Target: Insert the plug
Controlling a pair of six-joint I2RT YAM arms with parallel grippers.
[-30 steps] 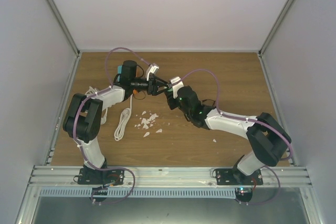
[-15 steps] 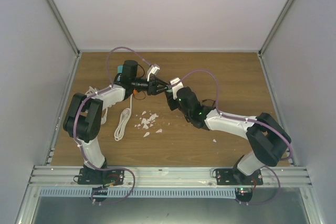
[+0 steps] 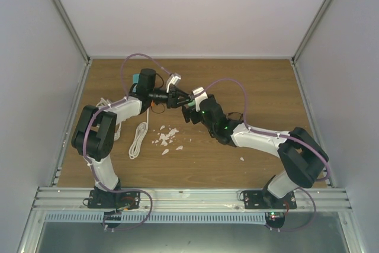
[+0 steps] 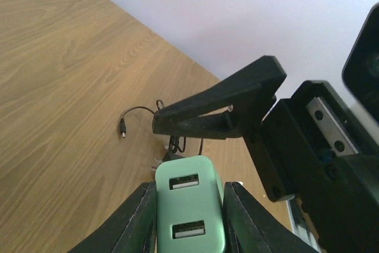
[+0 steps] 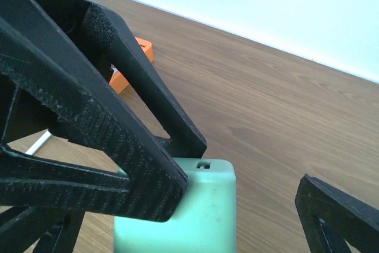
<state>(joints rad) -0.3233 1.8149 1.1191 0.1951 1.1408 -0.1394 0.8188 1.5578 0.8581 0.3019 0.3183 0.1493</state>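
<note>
From my station, both arms meet over the middle of the surface (image 3: 260, 87), a little toward its far edge. The left gripper (image 3: 176, 99) has its fingers (image 4: 140, 218) closed on a mint-green charger (image 4: 189, 211), one finger pressed to each side of the block. It is held off the wood, and its two USB ports face the left wrist camera.

The right gripper (image 3: 188, 109) sits right against the left one. On its wrist camera I see its fingers (image 5: 89, 122) spread wide with nothing held. The charger lies in the gap, close against one finger and well apart from the other. I cannot tell whether that near finger touches it.

A thin black lead (image 4: 142, 111) lies on the wood beyond the charger, its small plug end (image 4: 122, 128) free and flat on the surface. A coiled white cable (image 3: 138, 139) lies toward the left edge, beside the left arm. White scraps (image 3: 166, 136) lie just to its right. An orange piece (image 5: 144, 50) rests on the wood behind the left fingers.
</note>
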